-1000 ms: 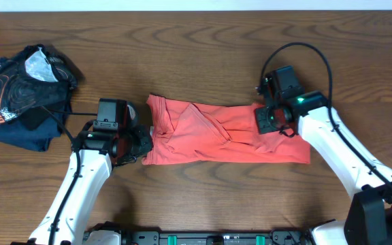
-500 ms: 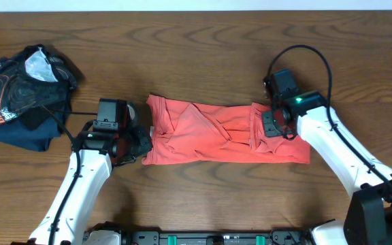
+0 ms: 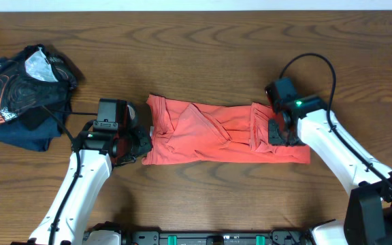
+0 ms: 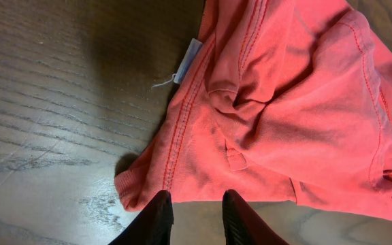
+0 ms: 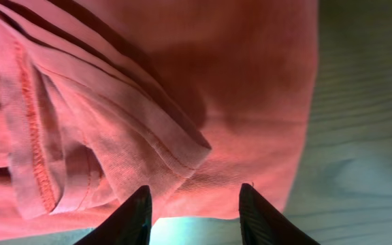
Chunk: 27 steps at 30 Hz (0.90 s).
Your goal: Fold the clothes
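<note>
T-shirt (image 3: 216, 139): coral knit, rumpled band | left claw (image 4: 196, 204) narrow at hem, grip unclear | right claw (image 5: 194, 197) closing

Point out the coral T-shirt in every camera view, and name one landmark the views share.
Overhead: the T-shirt lies as a folded band at the centre of the table.
Left wrist: the T-shirt fills the upper right, a white tag on its edge.
Right wrist: the T-shirt covers the left and centre.
Shared landmark: the wood-grain table, bare beside it in every view.
</note>
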### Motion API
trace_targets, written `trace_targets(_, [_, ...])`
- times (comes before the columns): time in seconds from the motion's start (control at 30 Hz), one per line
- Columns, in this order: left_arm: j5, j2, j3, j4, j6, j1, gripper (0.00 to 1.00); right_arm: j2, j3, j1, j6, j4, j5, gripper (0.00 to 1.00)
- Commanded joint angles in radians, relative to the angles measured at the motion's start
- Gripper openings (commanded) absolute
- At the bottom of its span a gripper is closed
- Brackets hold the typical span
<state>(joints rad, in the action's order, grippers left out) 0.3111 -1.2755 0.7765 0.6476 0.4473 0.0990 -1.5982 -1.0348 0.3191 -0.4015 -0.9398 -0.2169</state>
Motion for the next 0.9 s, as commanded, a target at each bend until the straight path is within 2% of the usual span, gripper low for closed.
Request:
trace_targets(0.0, [-0.01,0.001,-0.007,0.003,-0.01,-0.004,0.27,-0.005,0.047,-0.005,-0.087,0.021,0.016,0.38])
trace_targets(0.2, [-0.01,0.001,-0.007,0.003,-0.01,-0.004,0.27,-0.005,0.109,-0.005,-0.122,0.115,0.04,0.38])
trace_targets(0.3, [-0.01,0.001,-0.007,0.003,-0.01,-0.004,0.27,-0.005,0.12,-0.004,-0.121,0.169,0.062,0.31])
trace_targets(0.47, [-0.01,0.001,-0.007,0.003,-0.01,-0.004,0.27,-0.005,0.12,-0.004,-0.105,0.229,0.127,0.02])
trace_targets(0.53, [-0.01,0.001,-0.007,0.003,-0.01,-0.004,0.27,-0.005,0.12,-0.004,-0.058,0.253,0.188,0.01])
trace_targets(0.63, [-0.01,0.001,-0.007,0.003,-0.01,-0.004,0.27,-0.005,0.12,0.01,0.098,0.308,0.375,0.01])
trace_targets(0.73, [-0.01,0.001,-0.007,0.003,-0.01,-0.004,0.27,-0.005,0.12,0.041,0.28,0.33,0.58,0.11])
trace_targets(0.8, [-0.01,0.001,-0.007,0.003,-0.01,-0.004,0.27,-0.005,0.12,0.064,0.349,0.323,0.645,0.18])
trace_targets(0.83, [-0.01,0.001,-0.007,0.003,-0.01,-0.004,0.27,-0.005,0.12,0.074,0.356,0.319,0.642,0.36])
trace_targets(0.87, [-0.01,0.001,-0.007,0.003,-0.01,-0.004,0.27,-0.005,0.12,0.08,0.356,0.319,0.632,0.42])
